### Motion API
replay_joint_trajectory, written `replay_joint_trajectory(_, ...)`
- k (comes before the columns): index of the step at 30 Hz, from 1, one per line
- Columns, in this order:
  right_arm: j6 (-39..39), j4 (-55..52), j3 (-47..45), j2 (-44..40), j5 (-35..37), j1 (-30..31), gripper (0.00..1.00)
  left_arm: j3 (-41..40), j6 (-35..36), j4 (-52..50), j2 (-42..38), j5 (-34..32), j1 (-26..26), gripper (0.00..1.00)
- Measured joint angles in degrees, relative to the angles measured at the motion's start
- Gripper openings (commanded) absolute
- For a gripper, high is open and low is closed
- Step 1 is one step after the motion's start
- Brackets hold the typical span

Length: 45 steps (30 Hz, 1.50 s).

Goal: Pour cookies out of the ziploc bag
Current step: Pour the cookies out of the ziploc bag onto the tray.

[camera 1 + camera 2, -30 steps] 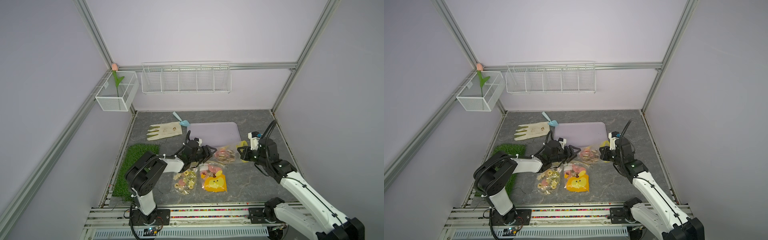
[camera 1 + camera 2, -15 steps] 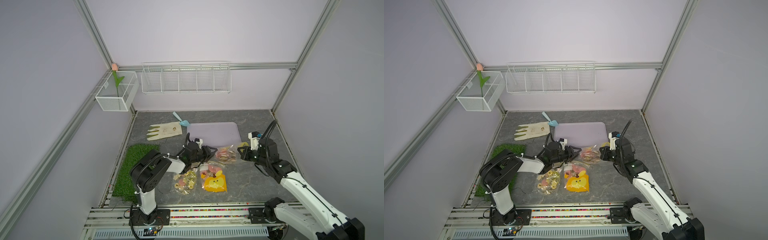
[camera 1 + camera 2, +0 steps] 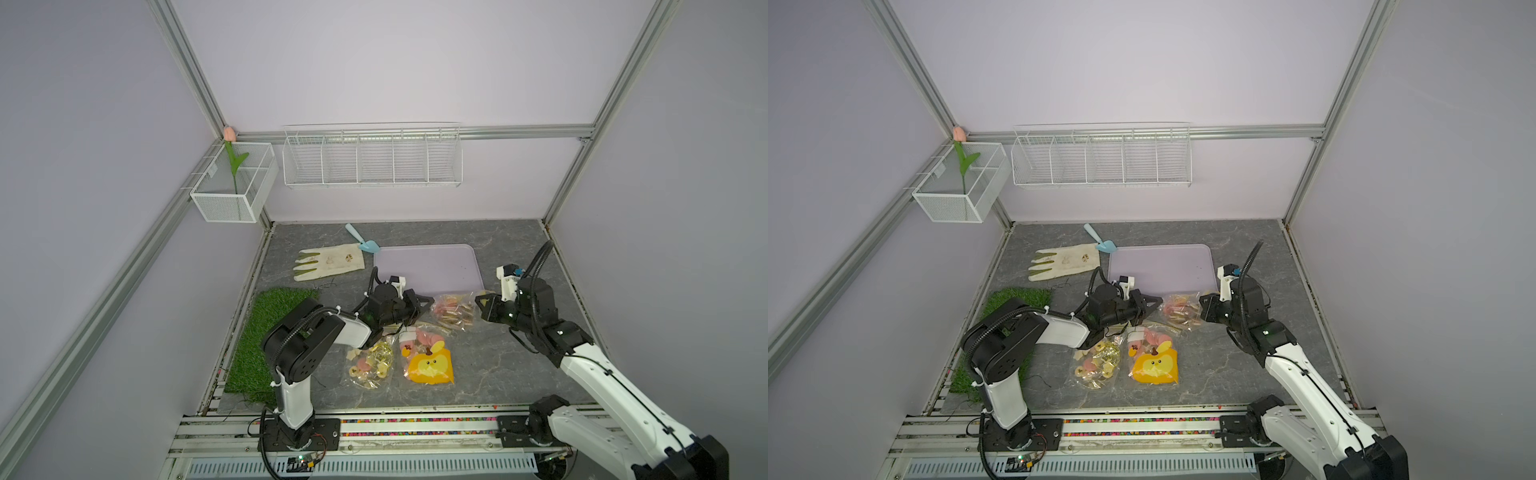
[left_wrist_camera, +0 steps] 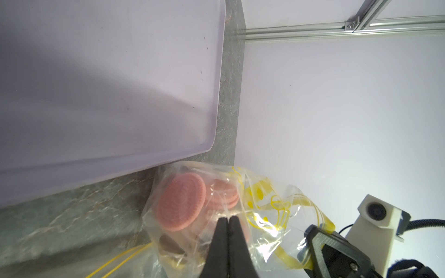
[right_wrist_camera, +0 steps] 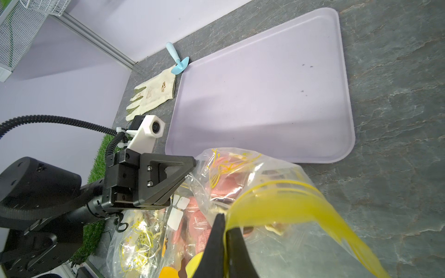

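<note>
The ziploc bag [image 3: 454,312], with the cookies [image 4: 180,203] inside it, hangs above the tabletop [image 3: 498,365] near the lilac tray's [image 3: 428,266] near edge. It is held from both ends, probably so its mouth can open toward the tray. The left pincer [image 4: 227,218] is clenched, seemingly on clear film, and the right pincer [image 5: 225,216] is clenched on the yellow zip strip [image 5: 277,204]; both arms reach low and inward.

Three ziploc bags [image 3: 453,316] [image 3: 369,366] [image 3: 427,360], cookies [image 4: 180,202] uncountable through plastic, one tray [image 3: 428,266], one glove [image 3: 328,262]
</note>
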Motion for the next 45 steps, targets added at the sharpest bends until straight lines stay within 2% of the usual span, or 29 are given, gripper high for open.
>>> replay_joint_trajectory(10,0.2,-4.0,3.5,0.1,0.1,-0.1,0.06,0.0,-0.8,-0.1,-0.2,0.2,0.0,0.00)
replay_joint_trajectory(15,0.2,-6.6,9.0,1.5,0.0,-0.1,0.06,0.9,0.8,-6.5,-4.8,0.4,0.1,0.00)
replay_joint_trajectory(21,0.4,-6.3,12.2,5.6,-0.6,-0.2,0.06,5.8,4.9,-16.3,-10.6,0.5,1.5,0.00)
replay_joint_trajectory(30,1.7,0.4,14.1,14.3,-3.3,-0.2,0.06,12.5,11.2,-29.7,-11.7,0.6,5.6,0.00)
replay_joint_trajectory(38,1.7,8.7,14.4,23.1,-6.5,-1.3,0.06,22.7,19.4,-41.4,-11.5,-0.3,8.4,0.00)
replay_joint_trajectory(45,1.9,16.3,14.4,29.3,-10.6,-4.4,0.06,30.0,25.1,-46.4,-8.3,-1.2,9.4,0.00)
